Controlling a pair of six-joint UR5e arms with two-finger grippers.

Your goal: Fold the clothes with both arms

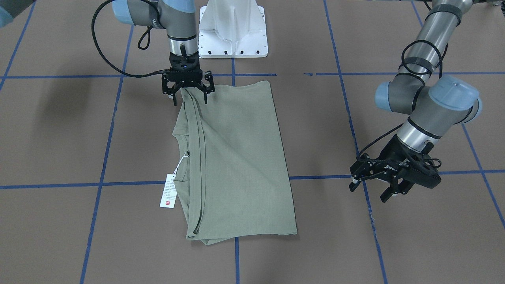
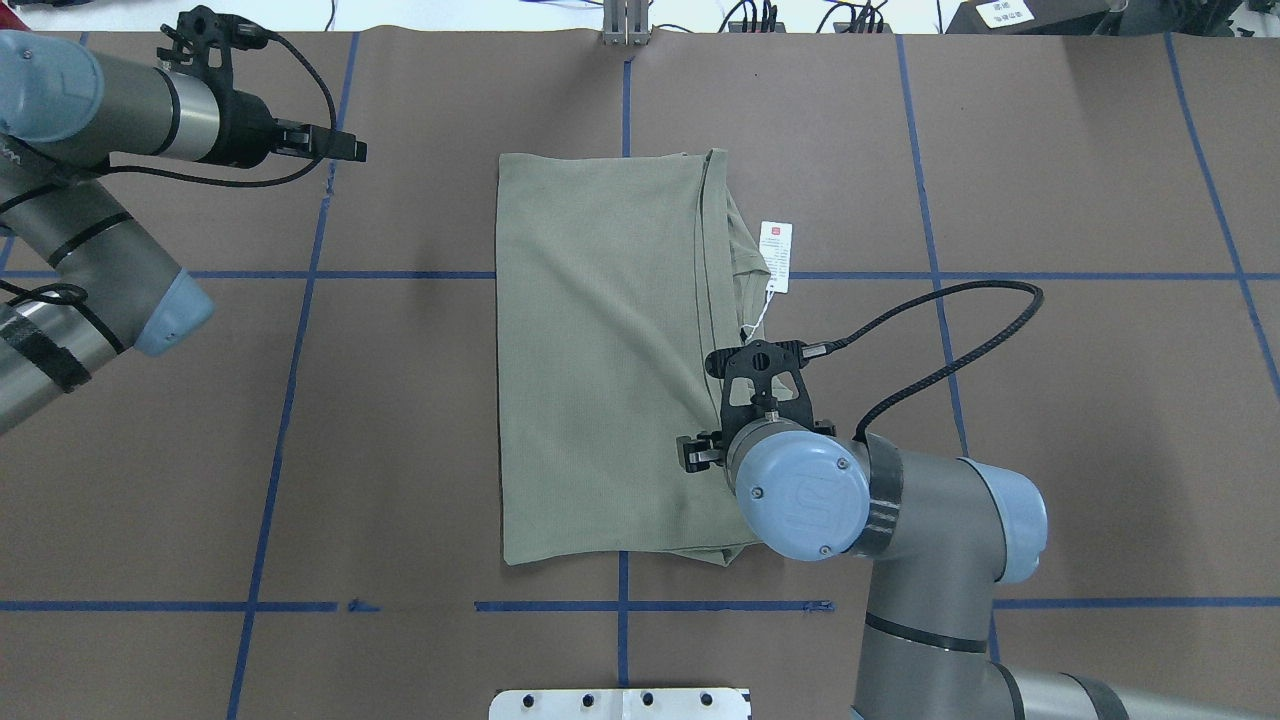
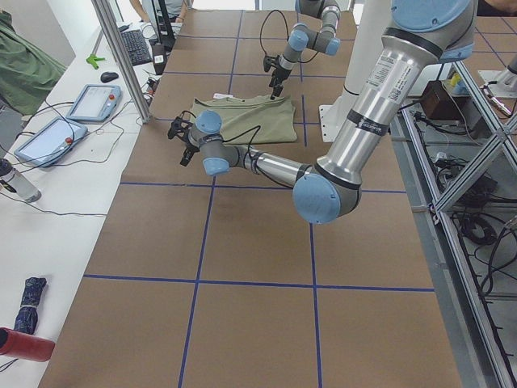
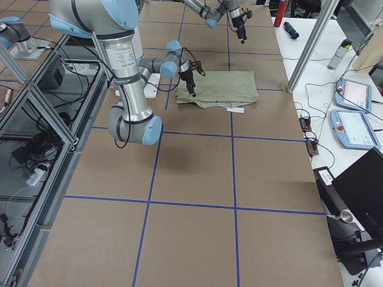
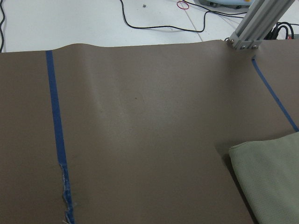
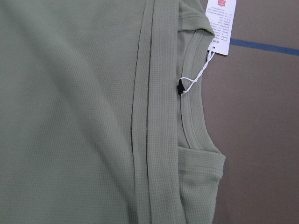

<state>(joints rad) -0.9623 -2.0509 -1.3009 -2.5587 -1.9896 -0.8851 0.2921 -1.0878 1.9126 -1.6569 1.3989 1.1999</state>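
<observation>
While the sage-green long-sleeved knit shirt (image 1: 240,157) lies folded into a rectangle at the middle of the brown paper-covered table (image 1: 59,134), white paper hang tag (image 1: 168,191) beside its collar, the black right gripper (image 1: 189,101) hangs over its corner nearest the white metal pedestal (image 1: 232,31), fingers apart. The black left gripper (image 1: 367,194), fingers also spread, is well apart from it.

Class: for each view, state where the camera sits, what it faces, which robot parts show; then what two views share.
Front-facing: across table, facing robot; left gripper, right gripper.
Overhead: above table, looking down; left arm, right arm.
Exterior left: table's left end; left arm nearest.
Exterior right: opposite end; right arm nearest.
Left wrist: faces table, shirt corner; no robot parts.
Right wrist: faces shirt collar; no robot parts.
Shared: hang tag, front-facing and right wrist.
</observation>
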